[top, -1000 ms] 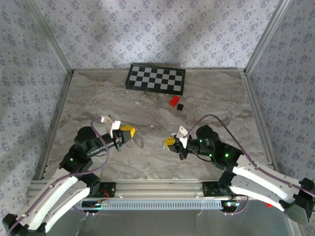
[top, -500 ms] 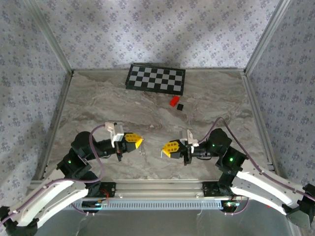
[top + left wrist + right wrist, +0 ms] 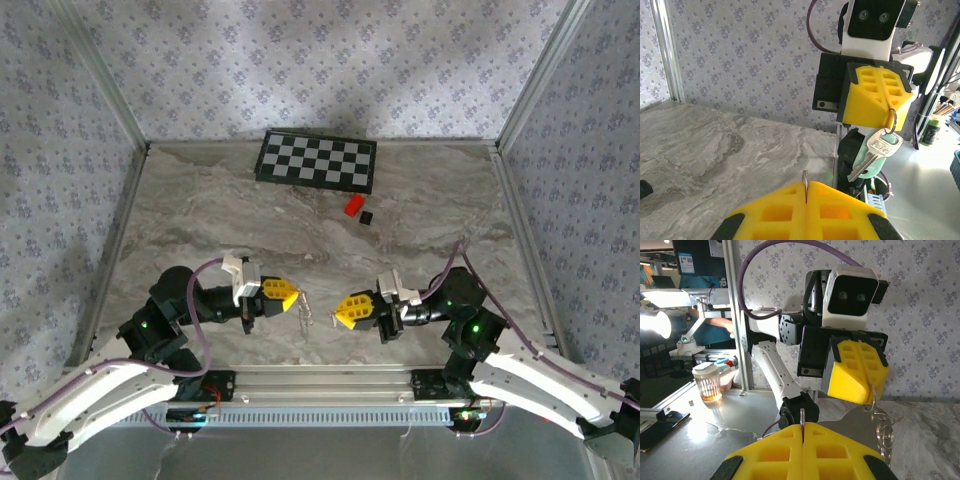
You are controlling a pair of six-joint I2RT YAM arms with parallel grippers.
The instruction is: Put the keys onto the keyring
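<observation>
Both arms have swung inward to lower centre: left fingers (image 3: 278, 295) pinch the keyring (image 3: 805, 179), right fingers (image 3: 352, 308) pinch the keys (image 3: 876, 150), tips facing, just apart. Threading looks next.

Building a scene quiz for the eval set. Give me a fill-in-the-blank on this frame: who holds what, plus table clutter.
1. The right gripper pinches a small loop from which the silver ___ dangles.
2. The left gripper is closed on the ___, the loop the key must go onto.
3. Both grippers' jaws are ___.
4. The red block and black cube lie just in front of the ___.

Missing words: key; keyring; shut; checkerboard.
</observation>
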